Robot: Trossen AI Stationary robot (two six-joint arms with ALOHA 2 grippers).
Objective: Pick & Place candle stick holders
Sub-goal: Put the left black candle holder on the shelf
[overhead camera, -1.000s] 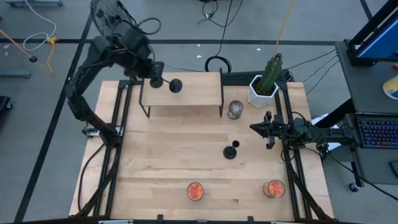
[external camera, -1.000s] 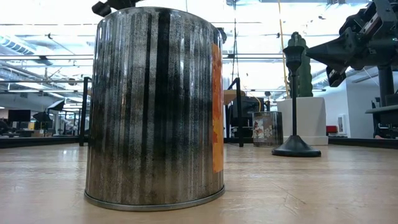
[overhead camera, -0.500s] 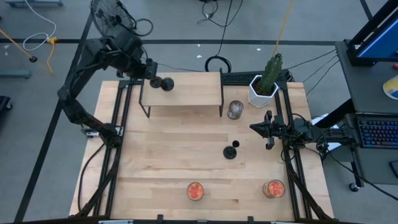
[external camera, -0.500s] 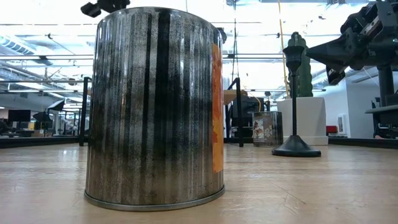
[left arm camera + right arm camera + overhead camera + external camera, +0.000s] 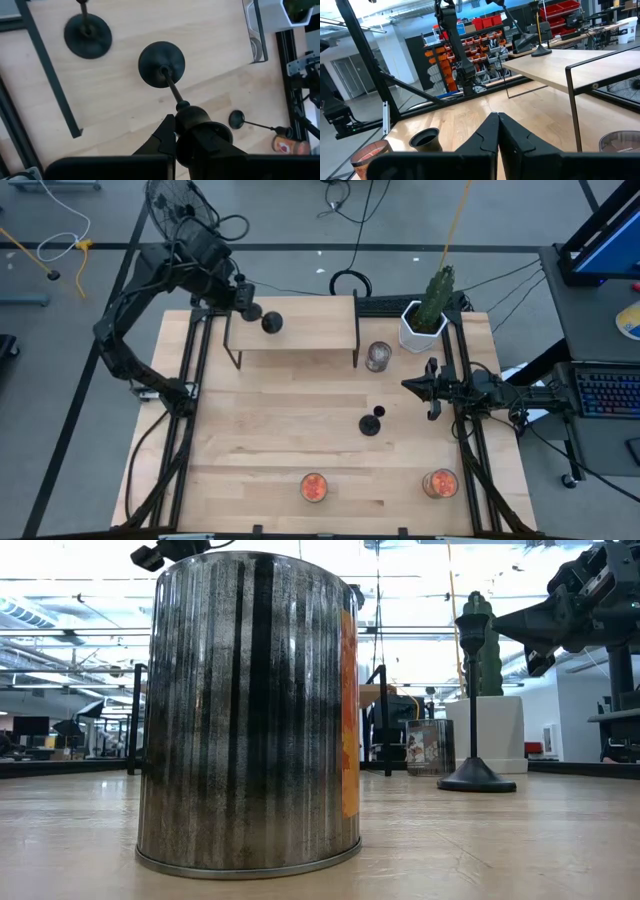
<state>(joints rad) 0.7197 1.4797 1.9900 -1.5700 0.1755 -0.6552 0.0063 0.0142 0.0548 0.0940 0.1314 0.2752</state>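
My left gripper [image 5: 247, 307] is over the left part of a raised wooden shelf [image 5: 310, 330] at the table's far side, shut on a black candle stick holder [image 5: 170, 85]. That holder's round base [image 5: 272, 323] hangs over the shelf top. A second holder [image 5: 87, 32] stands on its base on the shelf close by. A third holder [image 5: 372, 422] stands on its base on the table, right of the middle. My right gripper [image 5: 408, 385] waits shut at the table's right side, level, touching nothing. My left gripper pinches the holder's cup end [image 5: 200, 125] between its two fingers, slanting down from above. The stem [image 5: 172, 90] runs on away from the fingers, tilted, with the round base [image 5: 161, 64] lowest. Whether the base touches the shelf top I cannot tell.
Two orange-filled jars [image 5: 313, 487] [image 5: 440, 483] stand near the table's front edge; one fills the low view [image 5: 250, 710]. A silvery glass jar [image 5: 378, 357] and a potted cactus [image 5: 425, 315] stand right of the shelf. Bare wood lies between shelf and jars.
My left gripper has gone a little toward the table's left edge over the shelf, still shut on the holder. The holder's base has shifted the same way with it.
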